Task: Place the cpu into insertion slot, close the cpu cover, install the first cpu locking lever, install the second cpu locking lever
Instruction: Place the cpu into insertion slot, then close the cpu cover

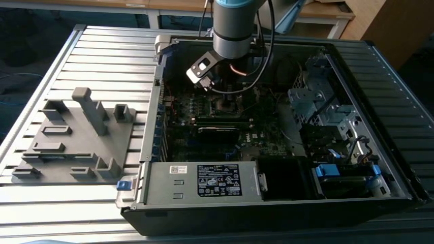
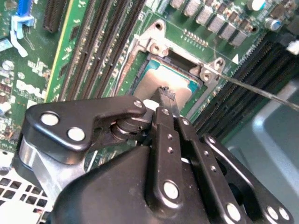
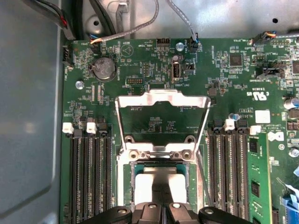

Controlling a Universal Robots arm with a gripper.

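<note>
The cpu (image 2: 152, 81), a flat silver-grey chip, lies in the insertion slot (image 2: 154, 46) on the green motherboard. My gripper (image 2: 166, 95) is shut, its dark fingertips together over the middle of the chip's top; I cannot tell whether they touch it. In the first wrist view the cpu (image 3: 142, 184) sits inside the slot's metal rim (image 3: 161, 154), with the gripper (image 3: 161, 200) over it. The cpu cover (image 3: 161, 98), a silvery frame with a large opening, is swung open away from the slot. A thin locking lever (image 2: 261, 93) sticks out beside the slot. In the exterior view the gripper (image 1: 227, 96) is down inside the open computer case.
Long black memory slots (image 3: 88, 177) flank the socket on both sides (image 3: 229, 172). A coin battery (image 3: 103, 68) and cables (image 3: 140, 25) lie beyond the cover. The case wall (image 3: 28, 116) is close by. A grey fixture plate (image 1: 74, 142) lies on the table at the exterior view's left.
</note>
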